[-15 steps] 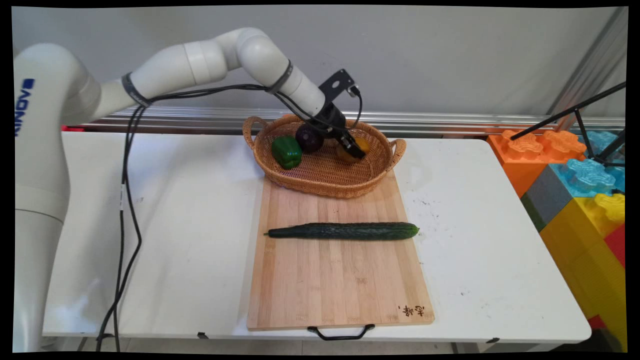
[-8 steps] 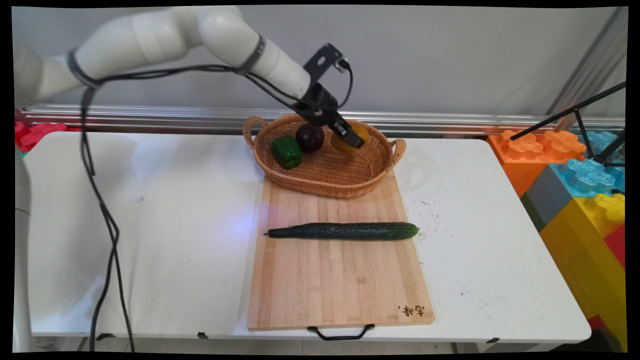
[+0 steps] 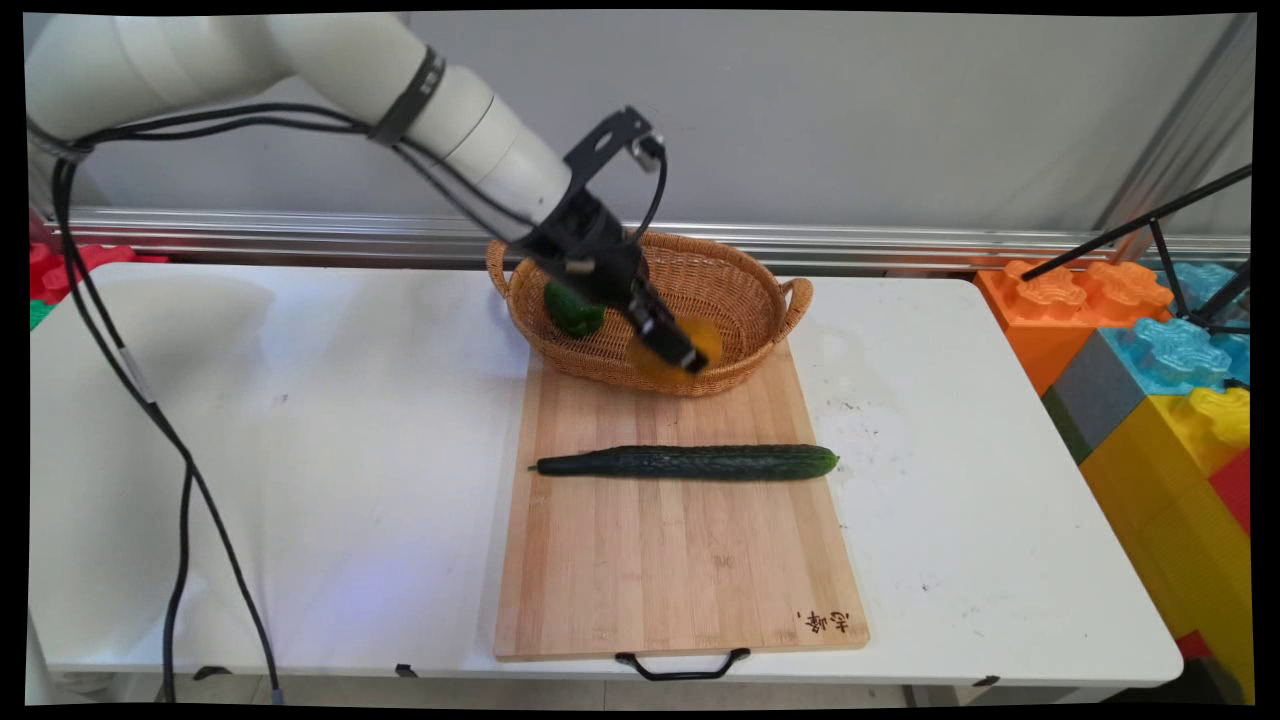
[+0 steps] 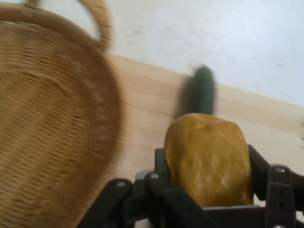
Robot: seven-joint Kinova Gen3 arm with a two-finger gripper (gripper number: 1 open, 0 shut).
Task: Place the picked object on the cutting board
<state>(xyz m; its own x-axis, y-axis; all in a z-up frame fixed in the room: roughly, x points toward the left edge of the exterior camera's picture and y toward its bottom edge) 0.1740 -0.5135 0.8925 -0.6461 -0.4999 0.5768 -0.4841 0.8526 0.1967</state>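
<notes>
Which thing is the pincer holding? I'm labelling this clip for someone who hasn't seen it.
Start at the wicker basket at the far end of the cutting board. At its near rim, the pincer is shut on a yellow pepper. It is the only yellow thing, unlike the green pepper and the long cucumber.

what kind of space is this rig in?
Probably a lab or demo room, not a kitchen: bare white table, giant plastic building blocks beside it, a black tripod leg and a plain wall behind.
</notes>
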